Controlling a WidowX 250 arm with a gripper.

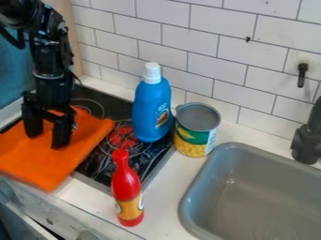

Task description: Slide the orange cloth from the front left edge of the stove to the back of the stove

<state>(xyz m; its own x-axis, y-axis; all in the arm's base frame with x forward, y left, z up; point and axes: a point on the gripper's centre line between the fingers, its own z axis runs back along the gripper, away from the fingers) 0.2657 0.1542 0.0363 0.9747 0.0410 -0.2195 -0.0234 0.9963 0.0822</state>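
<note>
Gripper status: the gripper [46, 140] is open, with its two fingers set wide apart and nothing clamped between them. It points downward at the left of the camera view, over the orange cloth [87, 140], which is visible in the gap between the fingers. Whether the fingertips bear on the fabric or sit just above it cannot be determined.

Cloth status: the orange cloth lies spread over the left part of the stove [94, 165], with its near corner at the front edge of the bench [164, 197]. It is mostly flat. A burner on the side toward the bottles is exposed beyond the cloth edge.

Adjacent items:
- Blue bottle [150, 110]: upright at the right rear of the stove, white cap [151, 73] fitted.
- Can [195, 129]: upright on the bench, close beside the blue bottle, between the stove and the sink [263, 187].
- Red bottle [126, 187]: upright near the front of the bench, apart from the blue bottle and the can.
- Faucet [307, 140]: at the right edge of the view, beside the sink.

Handling status: the gripper is positioned at the cloth, but no grip is established and no part of the cloth is lifted clear. The cloth covers only part of the stove. Both bottles and the can stand free of the gripper. Judged from this state, handling of the cloth is either at the approach stage or just after a release; the view does not settle which.
</note>
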